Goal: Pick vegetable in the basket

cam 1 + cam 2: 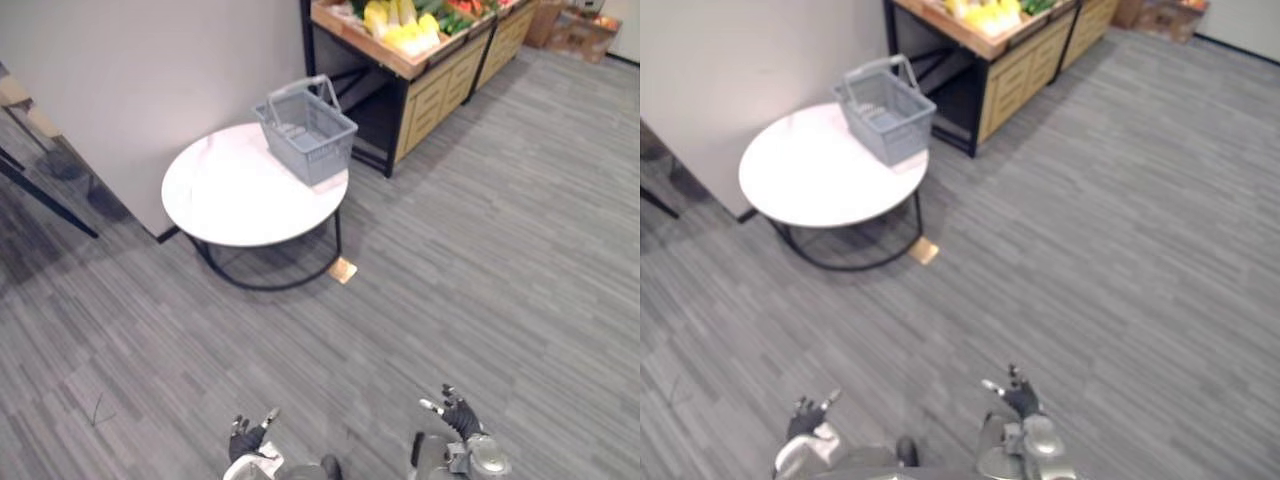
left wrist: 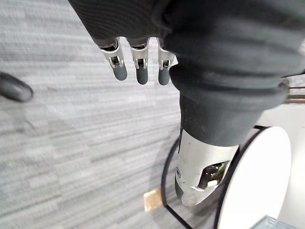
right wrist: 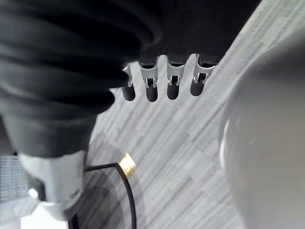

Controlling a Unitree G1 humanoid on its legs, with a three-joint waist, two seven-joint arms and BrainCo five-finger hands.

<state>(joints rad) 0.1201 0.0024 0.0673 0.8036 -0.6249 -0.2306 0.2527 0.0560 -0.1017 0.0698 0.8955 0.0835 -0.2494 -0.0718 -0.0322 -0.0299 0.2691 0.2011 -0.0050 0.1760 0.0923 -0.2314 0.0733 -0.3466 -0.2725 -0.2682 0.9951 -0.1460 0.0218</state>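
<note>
A grey plastic basket [image 1: 305, 130] with its handle raised stands on the right part of a round white table [image 1: 225, 195]; I see nothing inside it. Yellow vegetables [image 1: 400, 25], with green and red ones beside them, lie on a wooden produce stand [image 1: 425, 75] behind the table. My left hand [image 1: 245, 440] and right hand [image 1: 460, 415] are held higher than the table top, far short of the table. Both are open and hold nothing: the left fingers [image 2: 138, 64] and right fingers [image 3: 162, 86] are straight.
A grey wall [image 1: 150, 70] rises behind the table. A small tan block [image 1: 342, 269] lies on the carpet by the table's black ring base. Cardboard boxes [image 1: 580, 30] sit at the far right. Dark furniture legs [image 1: 45, 195] show at the left.
</note>
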